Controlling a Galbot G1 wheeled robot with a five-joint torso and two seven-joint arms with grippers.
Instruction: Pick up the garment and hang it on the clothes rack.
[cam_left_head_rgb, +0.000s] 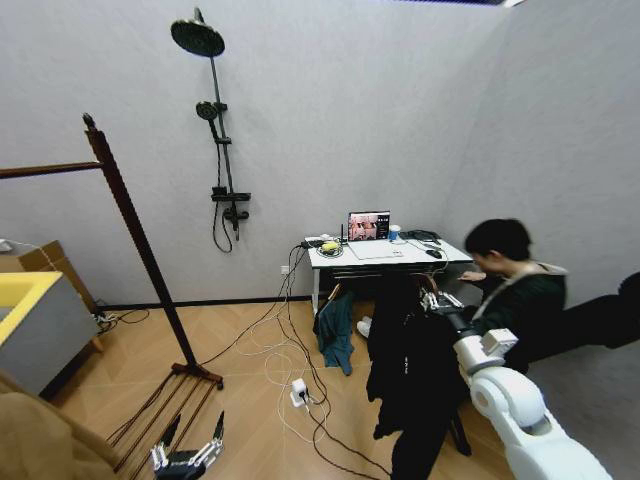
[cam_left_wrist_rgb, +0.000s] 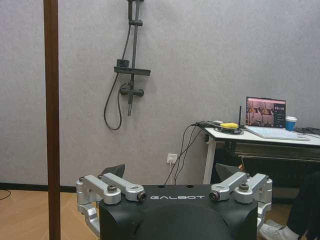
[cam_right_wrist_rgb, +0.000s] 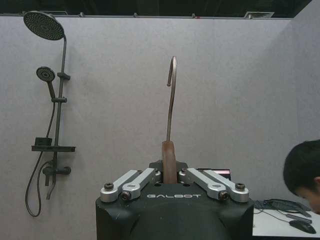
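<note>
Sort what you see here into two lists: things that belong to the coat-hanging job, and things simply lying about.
Job:
black coat, on its hanger
right claw, shut on the hanger
clothes rack
left claw, open, low beside the rack's base

Lying about:
shower stand
desk
laptop
cup
floor cables

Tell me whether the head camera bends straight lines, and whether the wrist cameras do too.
Head view: strong wide-angle distortion, the clothes rack post leans and the wall corner curves. Left wrist view: the same post stands straight, lighting even. Right wrist view: the hanger hook is sharp against the wall, gripped by the right end effector; soft light, no glare.
</note>
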